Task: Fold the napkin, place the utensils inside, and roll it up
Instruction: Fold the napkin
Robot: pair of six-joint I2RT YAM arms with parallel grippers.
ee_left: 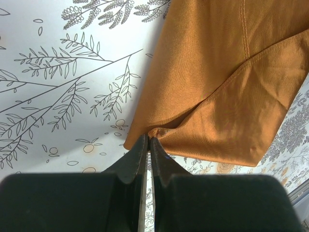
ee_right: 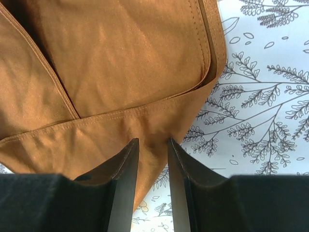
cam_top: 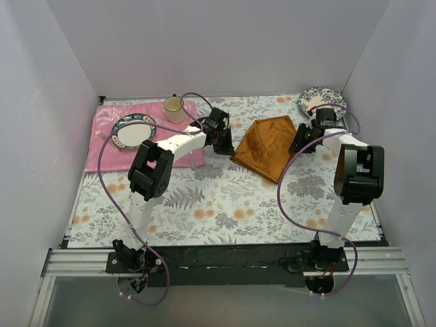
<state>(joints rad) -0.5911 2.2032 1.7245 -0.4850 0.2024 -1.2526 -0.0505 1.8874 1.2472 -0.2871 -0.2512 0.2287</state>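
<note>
Your left end effector [ee_left: 147, 144] is pressed together, pinching a corner of the napkin [ee_left: 217, 82]. Your right end effector [ee_right: 153, 147] is spread, with the napkin edge between its jaws.

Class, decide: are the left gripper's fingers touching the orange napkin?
Touching. The left wrist view shows the fingers of the left gripper shut on a corner of the napkin, with only a thin gap showing.

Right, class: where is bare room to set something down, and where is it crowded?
Bare: the wide near strip of tablecloth between the napkin and the arm bases. Crowded: far left, the pink placemat bearing plate and cup; left claw and right claw flank the napkin.
</note>
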